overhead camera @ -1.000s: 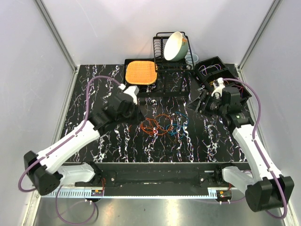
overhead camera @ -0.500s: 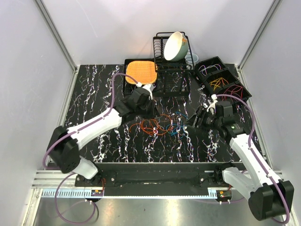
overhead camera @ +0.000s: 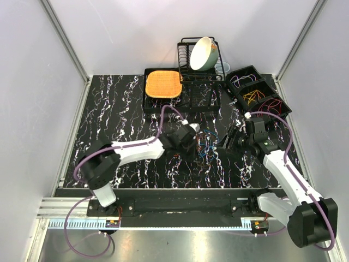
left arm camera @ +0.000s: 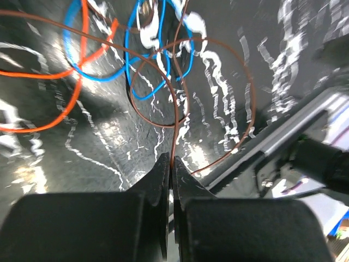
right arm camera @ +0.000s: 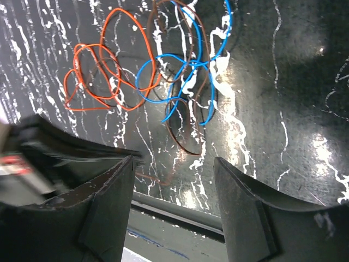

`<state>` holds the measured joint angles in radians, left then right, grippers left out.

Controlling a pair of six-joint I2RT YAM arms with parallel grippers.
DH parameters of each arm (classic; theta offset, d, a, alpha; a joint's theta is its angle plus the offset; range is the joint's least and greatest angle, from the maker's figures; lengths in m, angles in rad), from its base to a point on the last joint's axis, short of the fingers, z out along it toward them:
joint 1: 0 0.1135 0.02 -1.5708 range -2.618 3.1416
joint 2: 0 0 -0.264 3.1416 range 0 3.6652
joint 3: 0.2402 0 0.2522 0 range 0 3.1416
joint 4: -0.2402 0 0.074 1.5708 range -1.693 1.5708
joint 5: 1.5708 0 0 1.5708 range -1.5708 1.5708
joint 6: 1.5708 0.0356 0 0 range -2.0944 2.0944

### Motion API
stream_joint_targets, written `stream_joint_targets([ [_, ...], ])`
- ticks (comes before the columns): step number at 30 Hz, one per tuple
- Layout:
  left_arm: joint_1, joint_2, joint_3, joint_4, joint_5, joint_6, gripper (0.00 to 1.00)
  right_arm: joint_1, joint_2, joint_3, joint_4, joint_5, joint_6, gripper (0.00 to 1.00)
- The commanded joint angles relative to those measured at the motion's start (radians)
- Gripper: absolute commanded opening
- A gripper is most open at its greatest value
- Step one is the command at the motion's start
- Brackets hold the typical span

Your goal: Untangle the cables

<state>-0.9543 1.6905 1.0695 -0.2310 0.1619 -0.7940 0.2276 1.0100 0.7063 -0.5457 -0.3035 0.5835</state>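
The cables lie in a tangled heap (overhead camera: pixel 206 144) at mid-table. The left wrist view shows an orange loop (left arm camera: pixel 65 71), a blue loop (left arm camera: pixel 143 60) and a thin maroon-brown loop (left arm camera: pixel 232 82). My left gripper (left arm camera: pixel 173 161) is shut on the maroon-brown cable, which runs up from between its fingertips. In the top view the left gripper (overhead camera: pixel 194 143) covers the heap's left part. My right gripper (right arm camera: pixel 174 161) is open and empty, hovering just right of the heap (overhead camera: pixel 225 141). Below it lie orange (right arm camera: pixel 103 71), blue (right arm camera: pixel 185 71) and maroon-brown (right arm camera: pixel 185 128) loops.
A black dish rack with a tilted bowl (overhead camera: pixel 203 53) stands at the back. An orange mat on a black tray (overhead camera: pixel 162 84) lies left of it. Black bins holding cables (overhead camera: pixel 256 95) sit at the back right. The table's front rail (right arm camera: pixel 180 215) is on the near side of the right gripper.
My left arm has swung right across the table onto the cable heap, and the heap has stayed about where it was. My right gripper has moved slightly left and nearer.
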Motion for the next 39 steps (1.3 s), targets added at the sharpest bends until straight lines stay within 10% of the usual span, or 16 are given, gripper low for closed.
stream_joint_targets([
  [1,-0.029,0.099,0.052,0.048,0.004,0.006,0.00,0.007,0.001,-0.010,-0.008,0.035,0.003,0.65],
  [39,-0.031,0.198,0.053,0.035,-0.058,0.015,0.00,0.309,0.447,0.097,0.030,0.276,0.108,0.35],
])
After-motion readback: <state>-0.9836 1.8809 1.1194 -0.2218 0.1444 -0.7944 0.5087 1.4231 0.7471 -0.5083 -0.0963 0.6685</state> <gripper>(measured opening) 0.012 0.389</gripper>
